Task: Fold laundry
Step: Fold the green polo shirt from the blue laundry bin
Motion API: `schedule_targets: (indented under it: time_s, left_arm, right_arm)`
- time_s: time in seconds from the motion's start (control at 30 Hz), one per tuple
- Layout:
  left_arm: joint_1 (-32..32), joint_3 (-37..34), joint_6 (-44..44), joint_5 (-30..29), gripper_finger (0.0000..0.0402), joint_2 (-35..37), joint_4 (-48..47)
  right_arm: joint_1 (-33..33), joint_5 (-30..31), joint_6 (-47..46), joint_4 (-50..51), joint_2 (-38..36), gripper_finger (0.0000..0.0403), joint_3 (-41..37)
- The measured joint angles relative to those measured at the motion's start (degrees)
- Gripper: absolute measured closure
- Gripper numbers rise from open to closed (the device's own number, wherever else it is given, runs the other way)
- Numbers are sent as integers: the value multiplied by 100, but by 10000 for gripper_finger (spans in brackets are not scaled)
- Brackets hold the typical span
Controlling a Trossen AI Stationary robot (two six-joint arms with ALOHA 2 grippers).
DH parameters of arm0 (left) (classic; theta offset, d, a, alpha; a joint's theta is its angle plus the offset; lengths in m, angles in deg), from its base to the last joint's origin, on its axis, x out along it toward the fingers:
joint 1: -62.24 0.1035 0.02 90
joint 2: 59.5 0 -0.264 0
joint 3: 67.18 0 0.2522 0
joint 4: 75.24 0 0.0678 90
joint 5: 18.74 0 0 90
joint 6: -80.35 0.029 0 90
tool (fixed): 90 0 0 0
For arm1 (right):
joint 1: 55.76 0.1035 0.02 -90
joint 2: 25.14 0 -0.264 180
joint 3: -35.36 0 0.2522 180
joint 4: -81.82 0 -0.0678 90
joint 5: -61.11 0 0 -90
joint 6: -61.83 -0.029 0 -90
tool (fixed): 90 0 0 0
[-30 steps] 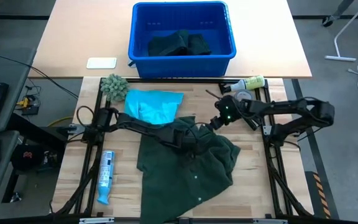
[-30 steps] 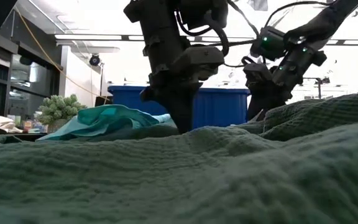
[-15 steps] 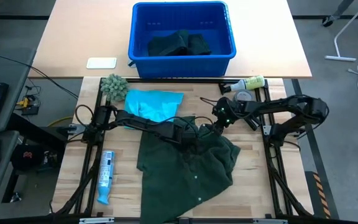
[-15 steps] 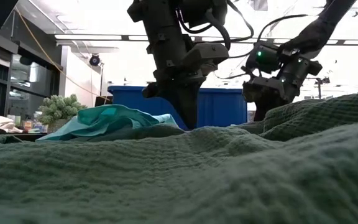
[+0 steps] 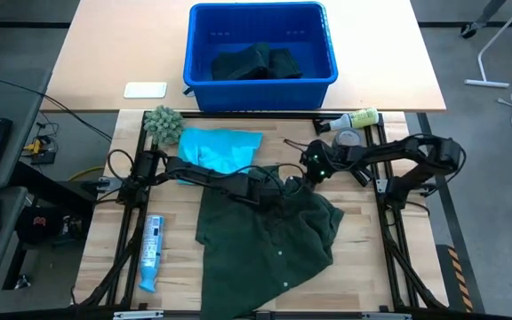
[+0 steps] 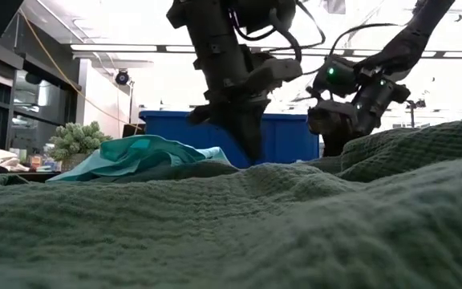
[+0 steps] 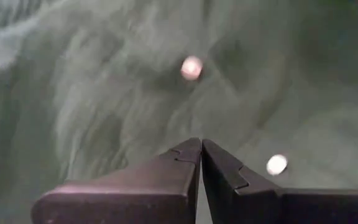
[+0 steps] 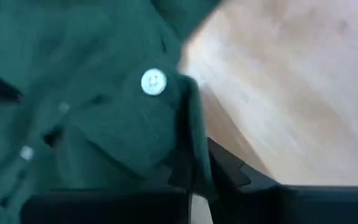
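Observation:
A dark green shirt (image 5: 269, 236) lies spread on the wooden table's middle, its white buttons up. A turquoise shirt (image 5: 220, 149) lies crumpled past its far left corner. My right gripper (image 5: 303, 180) is down at the green shirt's far right edge, shut on it. My left gripper (image 5: 272, 191) is over the shirt's far middle, and its tips (image 7: 201, 144) are shut with no cloth showing between them. Whether it touches the shirt I cannot tell. In the low view both grippers go down behind a ridge of green cloth (image 6: 295, 172). My right gripper pinches the green shirt's far right edge (image 8: 193, 155) between its two fingers, just below a white button (image 8: 153, 81). The fingers come slanting down from the table's right. One layer or several, I cannot tell. The rest of the shirt lies on the table.
A blue bin (image 5: 194, 62) with dark cloth stands on the far table. A green plant (image 5: 163, 123) sits far left, and a blue-white bottle (image 5: 151, 252) lies near left. A pale bottle (image 5: 354, 118) and a tape roll (image 5: 348, 138) lie far right.
My right gripper has sunk toward the green shirt's far right edge, rolled, and shut on that edge. My left gripper has shifted and risen slightly, still shut, and tipped a little. The shirt lies as before.

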Motion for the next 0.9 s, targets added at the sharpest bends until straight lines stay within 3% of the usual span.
schedule_targets:
  time_s: [0.17, 0.3, 0.53, 0.6, 0.7, 0.9]
  left_arm:
    - [130, 5, 49, -314, 402, 108, 344]
    - [353, 9, 223, -323, 402, 108, 398]
    - [627, 9, 701, -396, 402, 115, 492]
    - [657, 9, 822, -417, 402, 123, 439]
    - [675, 9, 1077, -419, 402, 123, 286]
    - [538, -139, 1311, -474, 402, 129, -283]
  right_arm:
    - [-146, 392, 458, 1143, -994, 401, 228]
    - [-146, 1290, 1318, 2235, -1711, 402, 694]
    - [179, 2899, 1729, 2680, -2404, 403, 1445]
    - [284, 2864, 1962, 2829, -2417, 403, 1530]
    - [393, 2197, 2097, 3394, -2214, 403, 1467]
    - [750, 1856, 1196, 3515, -1866, 402, 1007]
